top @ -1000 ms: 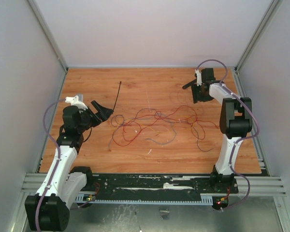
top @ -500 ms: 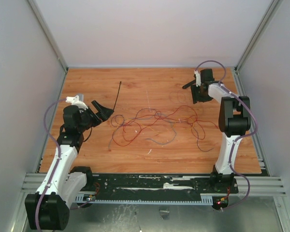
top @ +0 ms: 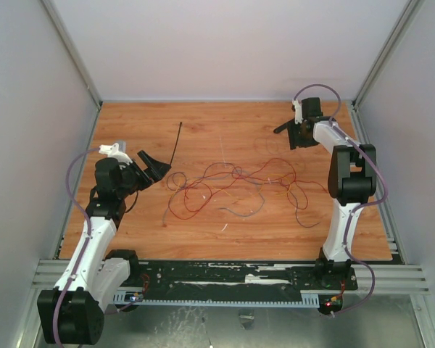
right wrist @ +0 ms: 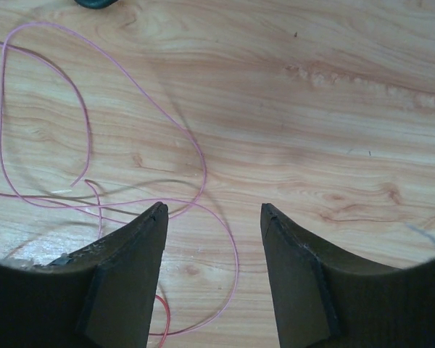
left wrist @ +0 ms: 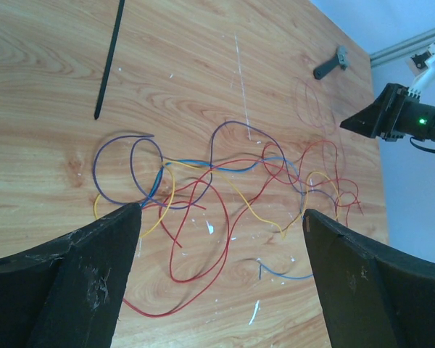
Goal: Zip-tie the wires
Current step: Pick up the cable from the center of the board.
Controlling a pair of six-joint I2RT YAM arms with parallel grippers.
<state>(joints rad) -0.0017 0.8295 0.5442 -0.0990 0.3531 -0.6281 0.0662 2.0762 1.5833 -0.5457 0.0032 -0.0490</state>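
Spread over the counter [top: 130,123] just ahead of the left gripper [left wrist: 221,214]: the wires [left wrist: 225,181], loosely tangled. Ahead-left of it, well clear of the right gripper [right wrist: 214,210]: the zip tie [left wrist: 110,58], lying flat, pointing lengthwise away. Left gripper spread wide, empty. Right gripper partly apart, empty.

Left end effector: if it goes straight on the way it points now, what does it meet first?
Probably the wires: their near loops lie right ahead of the open left end effector. The zip tie sits off that line. Depth is uncertain.
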